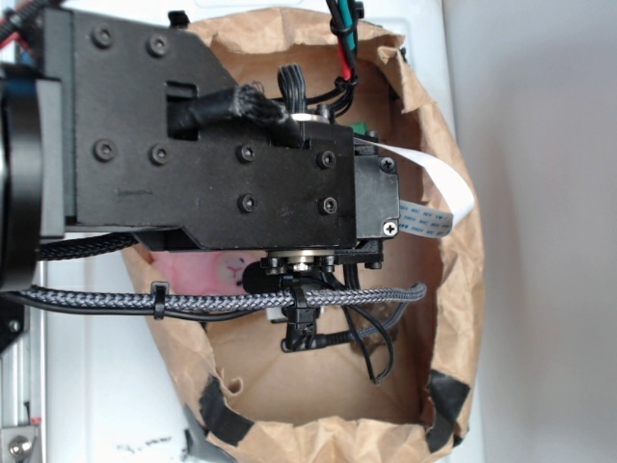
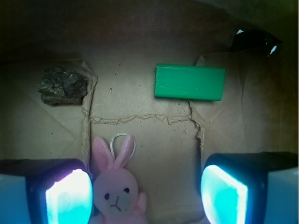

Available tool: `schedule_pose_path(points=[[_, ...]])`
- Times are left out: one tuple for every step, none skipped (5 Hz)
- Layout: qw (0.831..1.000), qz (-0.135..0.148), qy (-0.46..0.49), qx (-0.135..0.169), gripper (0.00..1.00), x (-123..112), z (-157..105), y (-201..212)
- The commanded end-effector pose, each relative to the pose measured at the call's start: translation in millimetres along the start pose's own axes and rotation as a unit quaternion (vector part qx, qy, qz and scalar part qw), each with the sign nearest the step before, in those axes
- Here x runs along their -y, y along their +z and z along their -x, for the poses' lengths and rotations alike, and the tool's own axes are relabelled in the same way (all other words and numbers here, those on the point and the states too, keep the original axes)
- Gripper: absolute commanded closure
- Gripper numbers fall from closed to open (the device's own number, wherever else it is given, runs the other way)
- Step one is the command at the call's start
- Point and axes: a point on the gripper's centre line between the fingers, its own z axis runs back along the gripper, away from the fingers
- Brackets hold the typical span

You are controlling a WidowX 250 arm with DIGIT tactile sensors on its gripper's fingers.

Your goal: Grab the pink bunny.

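Note:
The pink bunny [image 2: 116, 189] lies face up on the brown paper floor of a bag, ears pointing away, with a white loop between them. In the wrist view it rests right against the inner side of my left finger [image 2: 70, 198], while the right finger [image 2: 224, 195] stands well apart from it. My gripper [image 2: 147, 196] is open and the bunny sits inside the gap, at its left. From outside, the black arm [image 1: 222, 145] hangs over the bag and only a patch of the pink bunny [image 1: 198, 275] shows beneath it.
A flat green block [image 2: 189, 82] lies at the far right of the bag floor and a dark brown rock [image 2: 63, 85] at the far left. The crumpled paper bag wall [image 1: 453, 289] rings the whole area, patched with black tape [image 1: 445, 395].

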Motion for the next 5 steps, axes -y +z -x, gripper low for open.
schedule_pose_path(points=[[0.998, -0.014, -0.03, 0.059, 0.0, 30, 33, -27], [0.998, -0.004, -0.026, 0.058, 0.0, 40, 37, -34], [0.998, -0.009, -0.026, 0.064, 0.0, 43, 36, -48], [0.998, -0.012, -0.02, 0.062, 0.0, 44, 27, -55], [0.998, -0.011, -0.016, 0.056, 0.0, 45, 21, -63]])
